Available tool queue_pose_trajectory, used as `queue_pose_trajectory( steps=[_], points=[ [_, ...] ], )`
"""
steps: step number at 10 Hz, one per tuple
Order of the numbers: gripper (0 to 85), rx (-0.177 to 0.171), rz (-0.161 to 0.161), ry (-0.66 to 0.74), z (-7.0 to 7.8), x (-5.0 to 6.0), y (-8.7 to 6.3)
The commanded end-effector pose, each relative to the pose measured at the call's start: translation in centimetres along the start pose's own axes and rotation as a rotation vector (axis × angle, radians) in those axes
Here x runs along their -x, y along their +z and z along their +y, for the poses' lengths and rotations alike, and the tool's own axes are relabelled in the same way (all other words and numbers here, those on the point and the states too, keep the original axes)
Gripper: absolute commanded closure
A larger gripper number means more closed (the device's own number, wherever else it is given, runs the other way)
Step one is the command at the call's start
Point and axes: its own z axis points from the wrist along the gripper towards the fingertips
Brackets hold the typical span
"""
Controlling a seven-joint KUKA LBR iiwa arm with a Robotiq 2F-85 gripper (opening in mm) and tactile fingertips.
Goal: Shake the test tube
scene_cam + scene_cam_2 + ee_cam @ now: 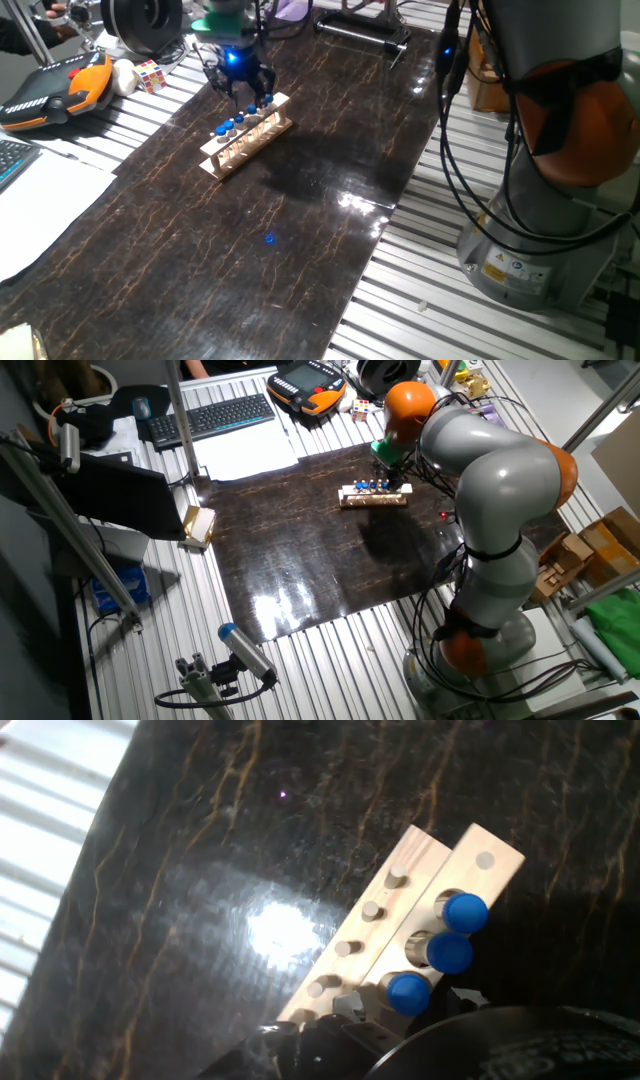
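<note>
Dark marbled mat [250, 240] on slatted table [420, 300]; wooden rack [245, 137] on mat.

A: Bench surface?

B: Dark marble-pattern mat [300, 550] on a ribbed aluminium table [330, 660]. Overhead light glares off the mat, bright patch near its edge.

A: Clutter?

B: Far end: black keyboard [212, 417], white paper sheets [245, 455], orange-and-black teach pendant [55, 90], Rubik's cube [150, 75]. Small wooden block [197, 525] at the mat's corner.

A: Around the table?

B: Cardboard boxes [590, 550] on one side, cables [470, 170] hanging down. Something green [610, 625] beside the boxes, probably a bag, too cropped to tell.
</note>
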Motion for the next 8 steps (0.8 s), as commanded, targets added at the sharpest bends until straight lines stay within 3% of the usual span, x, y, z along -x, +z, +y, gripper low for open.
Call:
queue_pose_trajectory(
  steps=[1,8],
  points=[
    [36.3,-0.119,-0.068,0.981,-0.1,0.1,0.2],
    [39.3,-0.104,-0.063,0.965,-0.3,0.5,2.0]
  ],
)
